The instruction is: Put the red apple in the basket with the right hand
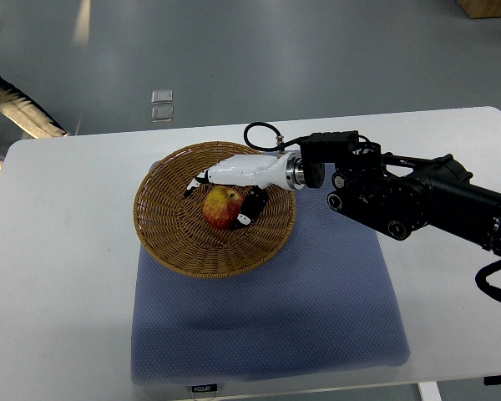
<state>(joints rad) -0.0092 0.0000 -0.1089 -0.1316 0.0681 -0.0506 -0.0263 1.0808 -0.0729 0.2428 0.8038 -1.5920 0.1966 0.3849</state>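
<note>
1. Centrally, a round wicker basket (177,242) rests on a blue-grey mat (317,309), overhanging the mat's 11 o'clock corner onto the white table (58,276).
2. Red apple (223,206): lies inside the basket, slightly toward 2 o'clock from its middle.
3. Right hand (234,185): its arm enters from 3 o'clock; white fingers (202,178) curve over the apple's upper side, dark fingertips touching its right flank. Whether the grasp is firm cannot be told.
</note>
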